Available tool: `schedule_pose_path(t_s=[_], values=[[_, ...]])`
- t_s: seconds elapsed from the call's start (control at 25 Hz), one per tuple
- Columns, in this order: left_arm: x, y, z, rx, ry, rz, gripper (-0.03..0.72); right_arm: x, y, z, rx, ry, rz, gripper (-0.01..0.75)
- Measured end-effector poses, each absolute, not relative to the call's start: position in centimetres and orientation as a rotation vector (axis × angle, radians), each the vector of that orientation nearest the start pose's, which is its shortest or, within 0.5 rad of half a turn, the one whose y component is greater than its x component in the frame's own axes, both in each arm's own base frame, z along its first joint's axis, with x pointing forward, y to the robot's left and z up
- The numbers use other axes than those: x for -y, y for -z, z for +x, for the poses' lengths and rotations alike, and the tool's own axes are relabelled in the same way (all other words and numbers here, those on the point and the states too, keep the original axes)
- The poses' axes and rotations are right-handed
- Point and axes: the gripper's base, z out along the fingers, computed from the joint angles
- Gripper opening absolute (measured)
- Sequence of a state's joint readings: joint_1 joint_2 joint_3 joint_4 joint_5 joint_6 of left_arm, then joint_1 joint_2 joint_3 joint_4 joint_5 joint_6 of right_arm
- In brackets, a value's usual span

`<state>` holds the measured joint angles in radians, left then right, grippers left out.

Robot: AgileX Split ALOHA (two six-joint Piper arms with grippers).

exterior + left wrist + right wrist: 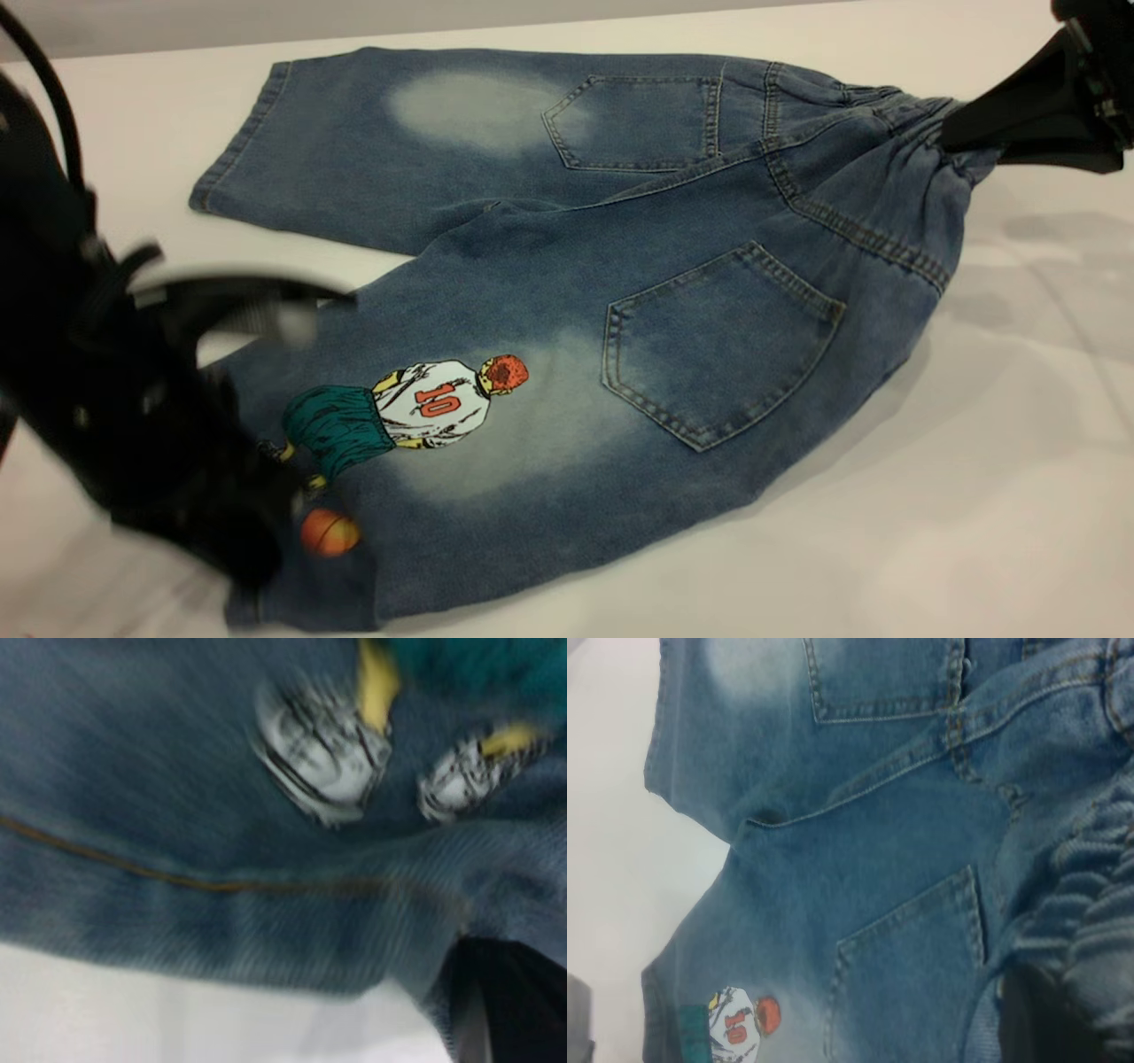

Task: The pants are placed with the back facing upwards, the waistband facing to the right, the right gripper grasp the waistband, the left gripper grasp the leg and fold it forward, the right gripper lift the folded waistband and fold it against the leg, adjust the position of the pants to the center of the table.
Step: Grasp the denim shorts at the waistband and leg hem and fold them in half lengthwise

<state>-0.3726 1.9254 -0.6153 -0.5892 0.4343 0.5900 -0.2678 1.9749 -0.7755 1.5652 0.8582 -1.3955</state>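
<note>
Blue denim pants (567,292) lie back side up on the white table (974,496), with the waistband (895,177) to the right and both legs to the left. The near leg (496,461) carries a printed basketball player with the number 10. My right gripper (961,133) is at the far right, shut on the gathered waistband (1090,895), which is raised and bunched there. Blurred, my left gripper (257,425) sits at the near leg's hem (221,930). In the left wrist view the denim lies against the gripper (514,1010).
The far leg (354,133) lies flat toward the table's back edge. Bare white table shows between the two legs (292,257) and in front of the pants on the right. Nothing else stands on the table.
</note>
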Motion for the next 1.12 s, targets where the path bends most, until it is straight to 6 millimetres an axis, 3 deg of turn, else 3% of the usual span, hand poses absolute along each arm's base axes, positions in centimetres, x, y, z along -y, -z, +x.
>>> schedule_pose_path(t_s=[0.48,0.68,0.88,1.12], values=[[11.0,-13.2,21.6,-2.896,0.434,0.693,0.011,1.2,-10.3,31.0,-2.426,-1.119,0.263,0.036],[10.8,-14.7,21.8,-2.849,0.398,0.680,0.011,1.4,-12.4,31.1,-2.384,-1.060,0.221,0.036],[11.1,-15.9,23.2,-2.791,0.354,0.687,0.011,1.5,-14.4,31.0,-2.365,-1.000,0.213,0.036],[11.9,-18.5,25.8,-2.666,0.327,0.715,0.011,1.7,-15.0,31.2,-2.371,-0.969,0.209,0.036]])
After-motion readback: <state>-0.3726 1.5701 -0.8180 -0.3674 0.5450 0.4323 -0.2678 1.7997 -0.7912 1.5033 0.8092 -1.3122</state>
